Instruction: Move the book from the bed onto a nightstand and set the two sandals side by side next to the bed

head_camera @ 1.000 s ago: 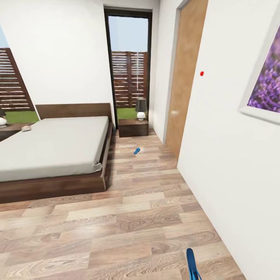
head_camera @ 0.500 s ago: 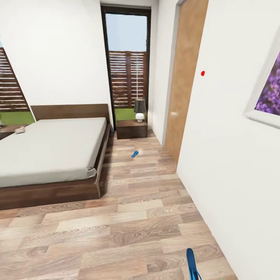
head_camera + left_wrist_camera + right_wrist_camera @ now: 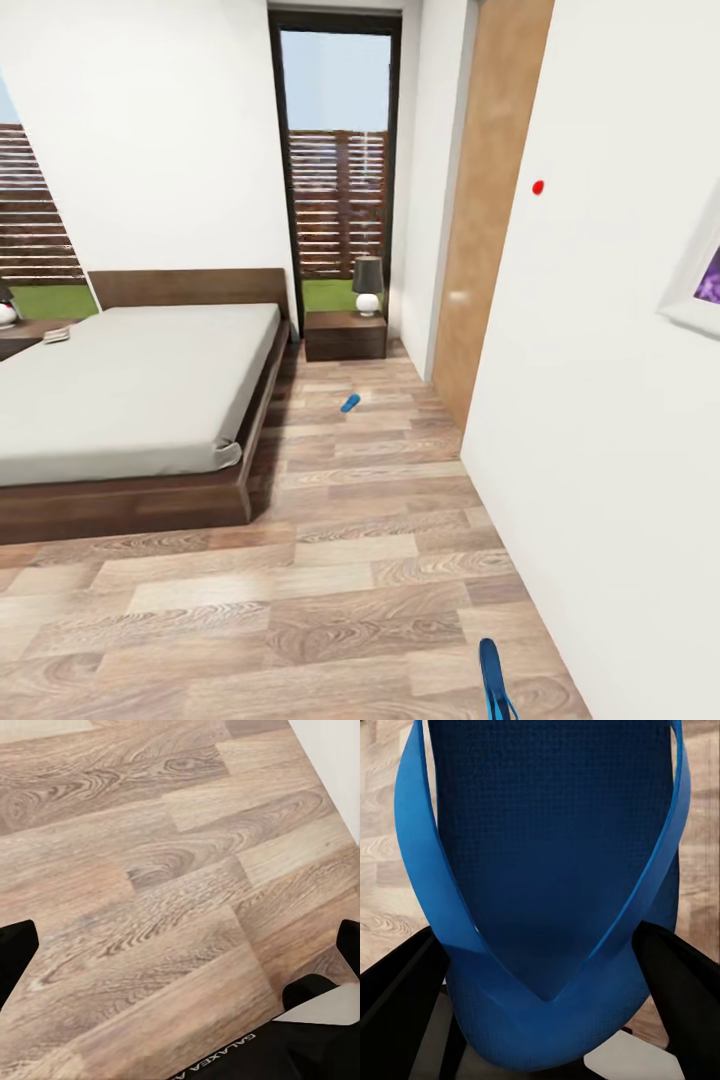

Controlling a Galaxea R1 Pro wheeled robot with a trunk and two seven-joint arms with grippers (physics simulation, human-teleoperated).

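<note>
Sandal (image 3: 547,870) between right claw (image 3: 547,1020) fingers

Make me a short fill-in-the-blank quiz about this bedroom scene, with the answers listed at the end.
1. The right gripper holds a sandal whose colour is ____.
2. The other sandal lies on the wood floor between the bed and the ____.
3. On the nightstand by the tall window stands a ____.
4. The left gripper has its jaws open over bare ____.

Missing words: blue; door; lamp; floor
</note>
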